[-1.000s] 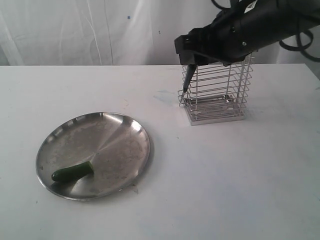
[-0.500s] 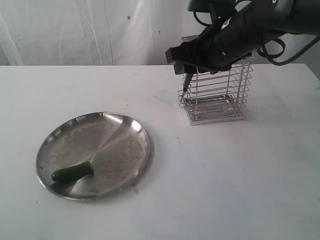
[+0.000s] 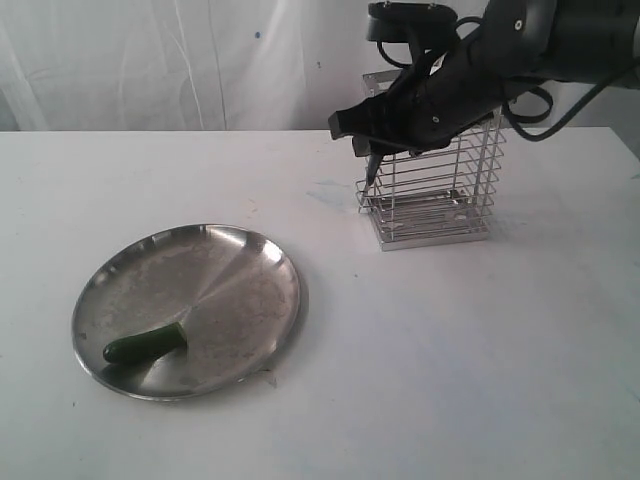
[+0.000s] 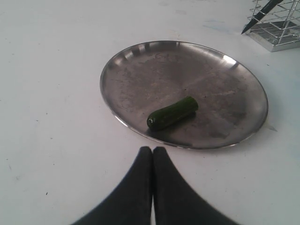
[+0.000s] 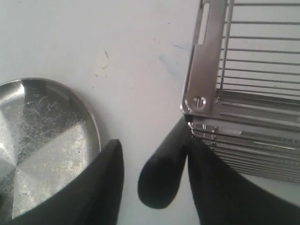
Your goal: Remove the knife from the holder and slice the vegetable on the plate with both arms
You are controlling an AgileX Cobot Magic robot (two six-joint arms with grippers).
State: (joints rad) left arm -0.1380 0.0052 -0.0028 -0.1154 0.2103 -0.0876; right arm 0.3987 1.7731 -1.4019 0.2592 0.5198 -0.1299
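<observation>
Honestly, you're only at step 1 here. Your right gripper (image 5: 154, 159) is up at a corner of the holder (image 5: 206, 70) with its jaws spread around the black handle of the knife (image 5: 161, 180). 1 finger looks to be touching the handle and the other stands clear of it, so I'd call that not yet clamped. The knife sits tilted in the holder, its dark blade poking out through the wires below the gripper. Nothing is lifted.

Your left gripper (image 4: 152, 150) has its fingers pressed together, holding nothing, hovering over the counter (image 4: 51, 140) just short of the plate (image 4: 215, 89). The vegetable (image 4: 172, 113) lies in 1 piece on the plate, just ahead of that gripper, no cuts visible.

What's left, as I read it: close on the handle, pull the knife out, carry it to the plate, steady the vegetable with the left, slice. Basically all of it.
</observation>
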